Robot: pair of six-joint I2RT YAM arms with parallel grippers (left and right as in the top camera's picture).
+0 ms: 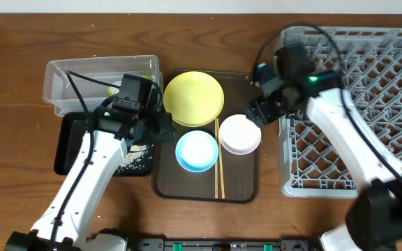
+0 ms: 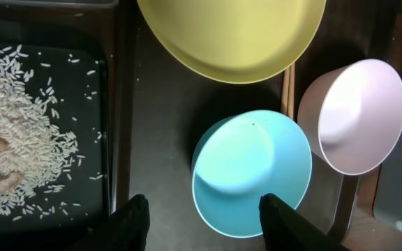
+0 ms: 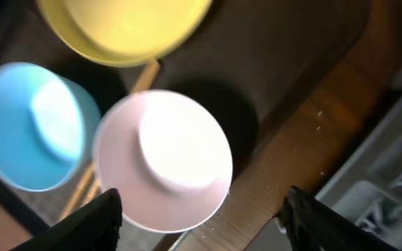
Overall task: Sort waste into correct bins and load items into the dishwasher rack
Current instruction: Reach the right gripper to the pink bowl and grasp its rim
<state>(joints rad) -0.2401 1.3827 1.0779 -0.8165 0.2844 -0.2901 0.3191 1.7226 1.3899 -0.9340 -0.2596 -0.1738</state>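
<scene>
The yellow plate [image 1: 193,98], light blue bowl [image 1: 197,150], white bowl [image 1: 239,134] and chopsticks [image 1: 218,167] lie on the brown serving tray [image 1: 204,192]. My left gripper [image 2: 204,223] is open and empty, above the left edge of the serving tray. My right gripper [image 3: 204,223] is open and empty, above the white bowl [image 3: 166,160]. Rice scraps [image 2: 12,125] lie in the black tray [image 1: 68,146]. A green-yellow scrap [image 1: 110,89] shows in the clear tub [image 1: 61,84], mostly hidden by my left arm. The cup is out of view.
The grey dishwasher rack [image 1: 368,104] fills the right side, right next to the serving tray. The black tray touches the serving tray's left edge. A strip of bare wooden table [image 3: 299,160] lies between the serving tray and the rack.
</scene>
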